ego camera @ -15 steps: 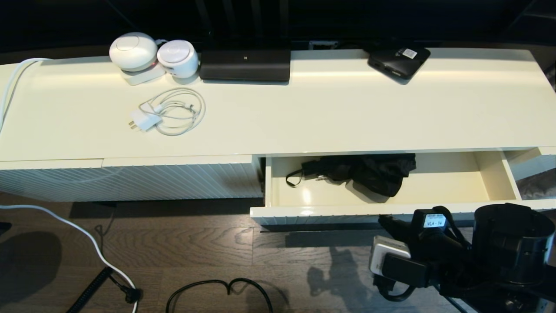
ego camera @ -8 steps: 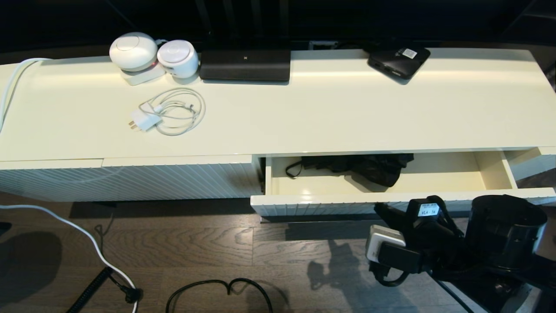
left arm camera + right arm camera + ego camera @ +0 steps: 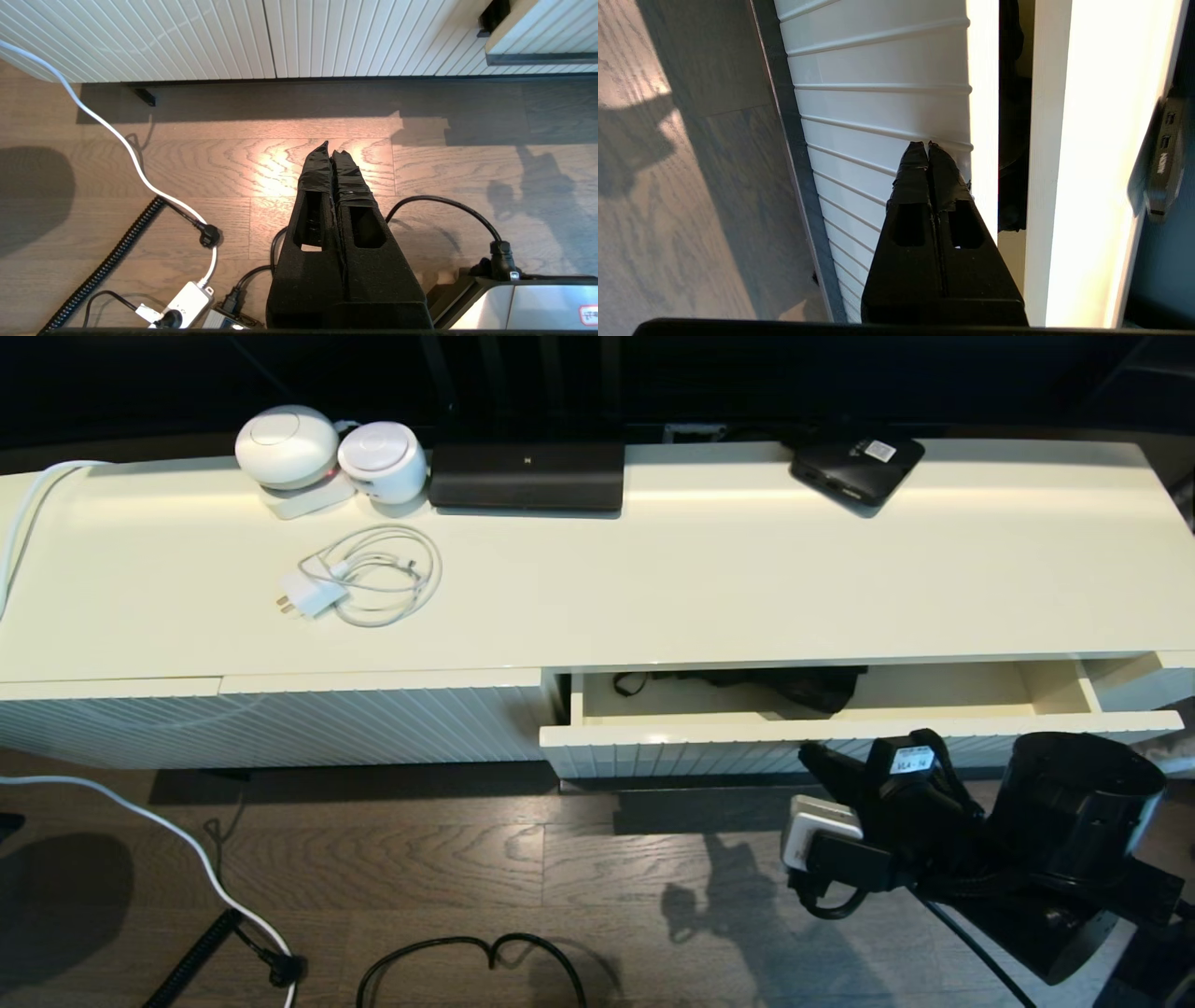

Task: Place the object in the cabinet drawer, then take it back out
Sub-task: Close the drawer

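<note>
The cabinet drawer [image 3: 709, 730] stands open only a narrow gap below the cream cabinet top. Inside it lies the object, a black folding umbrella [image 3: 808, 686], mostly hidden under the cabinet top, with its wrist loop at the left end. My right gripper [image 3: 808, 759] is shut and empty, its tips pressed against the ribbed drawer front [image 3: 878, 107]. In the right wrist view, the right gripper [image 3: 928, 144] touches a rib near the front's top edge, and the umbrella [image 3: 1011, 140] shows as a dark strip in the gap. My left gripper [image 3: 331, 147] hangs shut over the wooden floor.
On the cabinet top lie a flat black box with a white sticker [image 3: 857, 467], a black rectangular device [image 3: 527, 476], two white round devices [image 3: 287, 446] and a white charger with coiled cable [image 3: 359, 579]. A ribbed panel [image 3: 280, 723] is left of the drawer. Cables [image 3: 467, 952] cross the floor.
The drawer has slid inward, from about half open to a narrow gap. My right gripper moved forward with its front. Less of the umbrella shows now.
</note>
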### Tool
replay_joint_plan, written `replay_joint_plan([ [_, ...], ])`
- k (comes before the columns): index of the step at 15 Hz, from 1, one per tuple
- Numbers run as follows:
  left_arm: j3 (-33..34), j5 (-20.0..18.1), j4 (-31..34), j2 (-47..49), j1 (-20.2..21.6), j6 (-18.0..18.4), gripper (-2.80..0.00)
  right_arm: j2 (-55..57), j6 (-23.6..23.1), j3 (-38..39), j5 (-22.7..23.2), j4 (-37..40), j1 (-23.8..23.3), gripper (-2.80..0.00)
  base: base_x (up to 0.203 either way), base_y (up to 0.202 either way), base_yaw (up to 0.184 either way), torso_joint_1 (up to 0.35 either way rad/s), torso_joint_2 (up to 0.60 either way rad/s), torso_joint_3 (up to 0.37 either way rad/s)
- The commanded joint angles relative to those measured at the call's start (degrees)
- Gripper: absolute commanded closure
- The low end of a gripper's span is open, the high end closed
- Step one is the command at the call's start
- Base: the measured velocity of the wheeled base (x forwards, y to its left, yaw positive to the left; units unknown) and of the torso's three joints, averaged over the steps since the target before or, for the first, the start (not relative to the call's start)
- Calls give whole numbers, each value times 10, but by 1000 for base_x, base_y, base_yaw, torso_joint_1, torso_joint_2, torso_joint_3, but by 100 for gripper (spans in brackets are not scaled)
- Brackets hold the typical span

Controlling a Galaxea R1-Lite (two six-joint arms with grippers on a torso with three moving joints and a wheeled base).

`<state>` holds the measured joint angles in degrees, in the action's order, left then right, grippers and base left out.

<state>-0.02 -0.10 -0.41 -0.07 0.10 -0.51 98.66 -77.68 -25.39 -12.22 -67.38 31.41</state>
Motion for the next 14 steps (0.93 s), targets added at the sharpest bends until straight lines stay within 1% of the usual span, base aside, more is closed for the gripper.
replay_joint_plan([
  [1, 0, 0, 0, 0, 0, 0, 0, 12, -14, -16, 22, -4, -17, 0, 0, 0, 0, 0, 0, 0],
  [3, 0, 0, 0, -1, 0, 0, 0, 22, -17, -28, 41, -9, -31, 0, 0, 0, 0, 0, 0, 0],
  [6, 0, 0, 0, -1, 0, 0, 0, 36, -17, -44, 42, -16, -47, 0, 0, 0, 0, 0, 0, 0],
  [9, 0, 0, 0, -1, 0, 1, 0, 50, -16, -62, 48, -16, -51, 0, 0, 0, 0, 0, 0, 0],
  [11, 0, 0, 0, -1, 0, 0, 0, 61, -16, -77, 63, -16, -54, 0, 0, 0, 0, 0, 0, 0],
  [14, 0, 0, 0, 0, 0, 0, 0, 74, -16, -91, 70, -16, -56, 0, 0, 0, 0, 0, 0, 0],
])
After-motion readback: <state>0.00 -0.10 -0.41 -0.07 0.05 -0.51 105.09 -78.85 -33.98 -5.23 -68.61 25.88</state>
